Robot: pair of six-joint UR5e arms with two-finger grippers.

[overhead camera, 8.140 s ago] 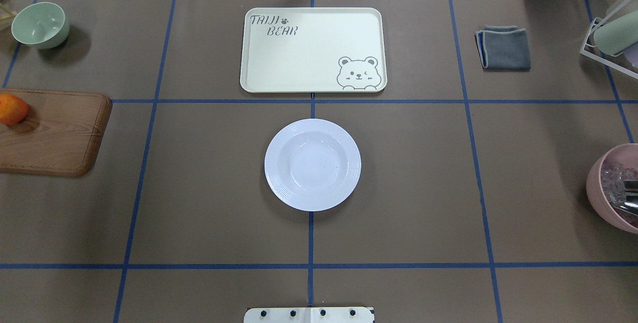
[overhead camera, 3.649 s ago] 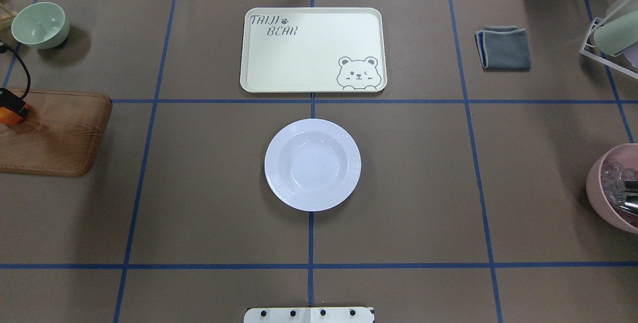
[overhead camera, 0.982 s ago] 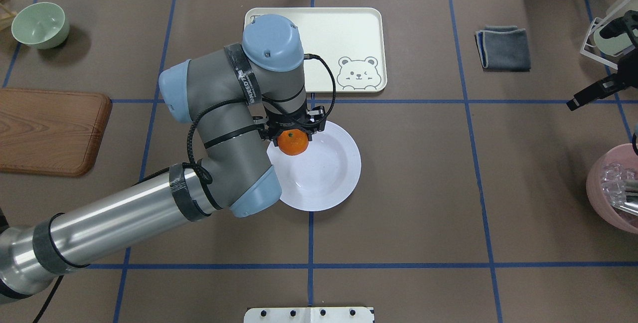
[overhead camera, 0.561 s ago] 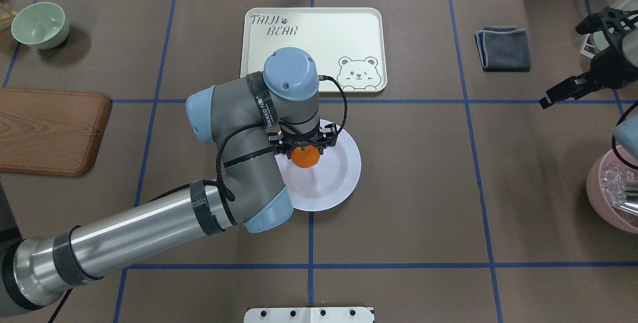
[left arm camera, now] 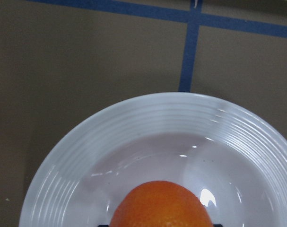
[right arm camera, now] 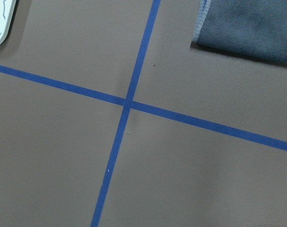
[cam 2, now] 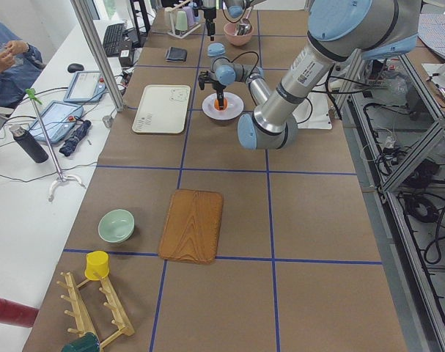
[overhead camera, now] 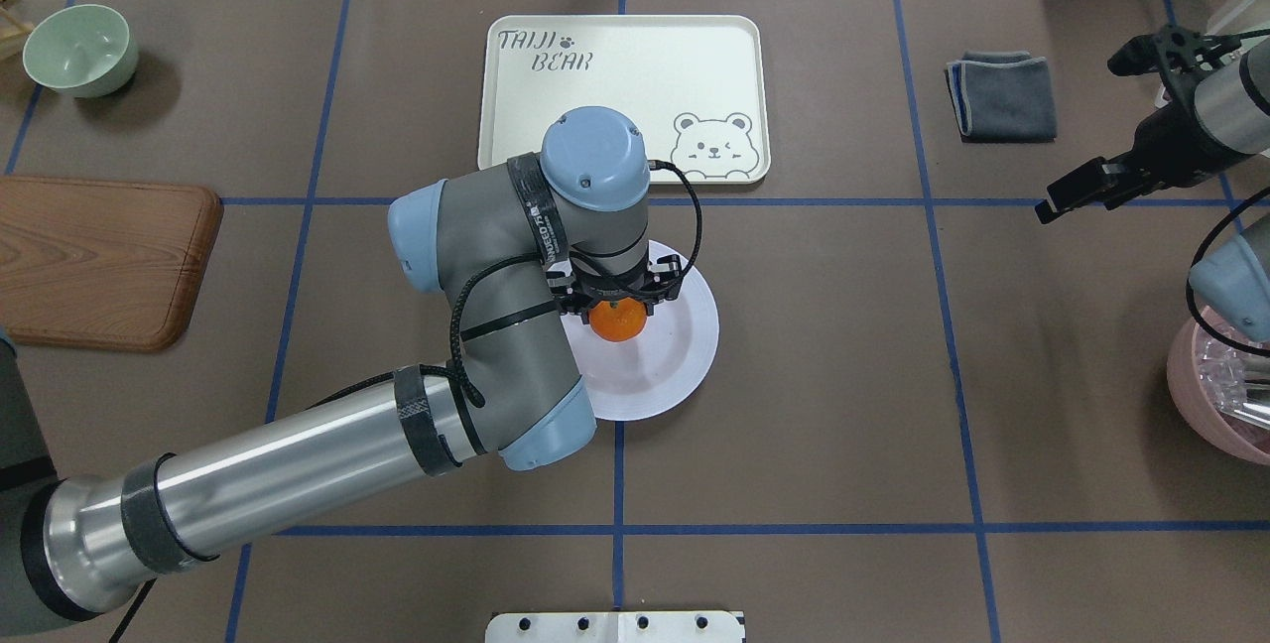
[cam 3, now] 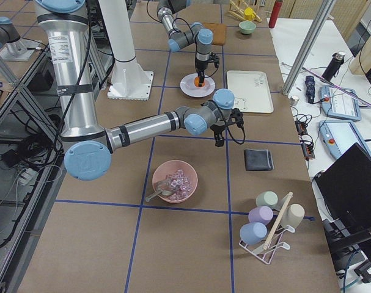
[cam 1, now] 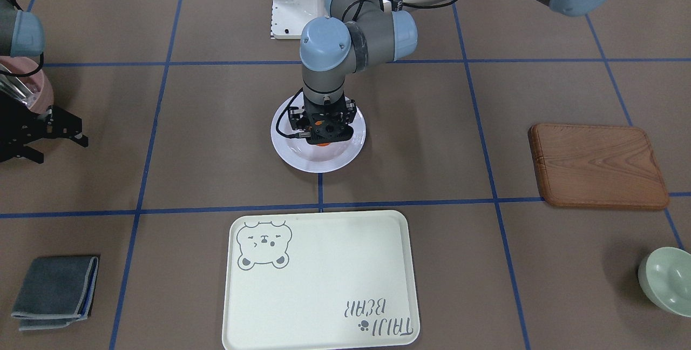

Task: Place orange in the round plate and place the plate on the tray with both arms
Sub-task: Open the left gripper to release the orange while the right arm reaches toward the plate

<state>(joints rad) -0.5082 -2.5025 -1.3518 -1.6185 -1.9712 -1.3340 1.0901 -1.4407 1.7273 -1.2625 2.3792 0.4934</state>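
**Left jaws.** Closed on the orange, with 1 finger on each side of the fruit. My left arm reaches in over the middle of the bench, wrist pointing straight down.

**Orange.** Held between the left jaws, low over the sunken centre of the round plate. I cannot tell whether its underside touches the plate. The left wrist view shows the top of the fruit against the plate's white well, with the ribbed rim curving around it.

**Round plate.** Directly beneath the left jaws, flat on the bench.

**Tray.** The tray lies beyond the left jaws, on the side away from my base. It is apart from the plate, with 1 blue tape line running between them. Nothing rests on it.

**Right jaws.** Spread open, with nothing between them. My right arm carries them above the bench, well apart from the plate and far to the right of the left jaws. The right wrist view shows only bare bench, a cross of 2 tape lines, 1 corner of the tray and an edge of cloth.

**Other items.**
- A folded grey cloth lies near the right jaws, on the side away from my base.
- A pink bowl stands back from the right jaws, toward my base.
- A wooden board lies well out to the left of the left jaws.
- A green bowl stands further off, beyond the board.
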